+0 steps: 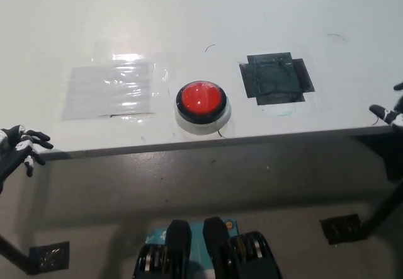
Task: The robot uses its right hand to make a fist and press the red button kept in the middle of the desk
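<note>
The red button (201, 99), a dome on a black ring and white base, sits in the middle of the white desk (208, 14) near its front edge. Nothing touches it. Only the outstretched tips of my black right hand (389, 109) show at the picture's right edge, by the desk's front corner and far right of the button; it is open and holds nothing. My left hand (19, 148) rests at the left, over the desk's front edge, open with its fingers spread.
A patch of clear tape (110, 90) lies left of the button and a black tape patch (276, 79) right of it. The desk's front edge (208, 142) runs across the middle. Black brackets (343, 228) stand on the floor below.
</note>
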`<state>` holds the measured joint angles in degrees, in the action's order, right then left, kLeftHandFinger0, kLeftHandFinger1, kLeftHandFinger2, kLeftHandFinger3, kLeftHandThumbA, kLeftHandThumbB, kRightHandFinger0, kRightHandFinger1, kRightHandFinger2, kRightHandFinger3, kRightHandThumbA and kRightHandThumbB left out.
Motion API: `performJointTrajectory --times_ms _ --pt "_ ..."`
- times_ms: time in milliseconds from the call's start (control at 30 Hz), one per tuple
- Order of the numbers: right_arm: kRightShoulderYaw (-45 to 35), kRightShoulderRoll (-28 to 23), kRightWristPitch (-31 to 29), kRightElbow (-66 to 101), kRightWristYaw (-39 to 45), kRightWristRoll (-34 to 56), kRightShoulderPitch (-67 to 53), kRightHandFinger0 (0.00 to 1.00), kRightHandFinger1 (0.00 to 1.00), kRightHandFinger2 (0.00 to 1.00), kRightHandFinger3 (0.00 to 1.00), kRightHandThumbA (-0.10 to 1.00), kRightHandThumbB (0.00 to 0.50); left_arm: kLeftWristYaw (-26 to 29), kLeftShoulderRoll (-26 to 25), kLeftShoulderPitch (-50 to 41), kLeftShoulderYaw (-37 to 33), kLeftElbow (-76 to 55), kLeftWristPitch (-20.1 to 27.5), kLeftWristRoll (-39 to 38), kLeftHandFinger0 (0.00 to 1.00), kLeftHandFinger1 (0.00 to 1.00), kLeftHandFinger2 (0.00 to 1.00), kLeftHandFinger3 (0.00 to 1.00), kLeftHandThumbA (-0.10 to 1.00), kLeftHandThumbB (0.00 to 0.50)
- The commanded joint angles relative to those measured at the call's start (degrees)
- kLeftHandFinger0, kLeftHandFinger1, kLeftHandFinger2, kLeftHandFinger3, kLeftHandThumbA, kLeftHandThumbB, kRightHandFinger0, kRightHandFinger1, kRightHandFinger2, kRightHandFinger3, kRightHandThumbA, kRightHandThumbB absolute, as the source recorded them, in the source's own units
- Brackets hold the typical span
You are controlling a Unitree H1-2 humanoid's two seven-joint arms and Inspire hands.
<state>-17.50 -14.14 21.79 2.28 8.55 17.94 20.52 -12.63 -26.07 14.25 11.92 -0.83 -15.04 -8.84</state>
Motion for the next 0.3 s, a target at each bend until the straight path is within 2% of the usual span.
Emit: performJointTrajectory --times_ms 0,267 --pt "-1.26 -0.61 -1.52 0.0 -1.15 1.16 0.82 0.02 0.11 0.23 0.45 1.0 0.316 -0.34 -1.67 1.07 0.78 -1.04 0.68 -0.67 0.2 0.32 0.43 0.58 0.53 0.0" --pt "-1.79 -1.18 -1.29 -0.92 -2.16 1.05 2.38 0.01 0.09 0.22 0.44 1.0 0.311 0.08 -0.91 1.2 0.78 -0.5 2.04 -0.53 0.18 0.31 0.44 0.58 0.53 0.0"
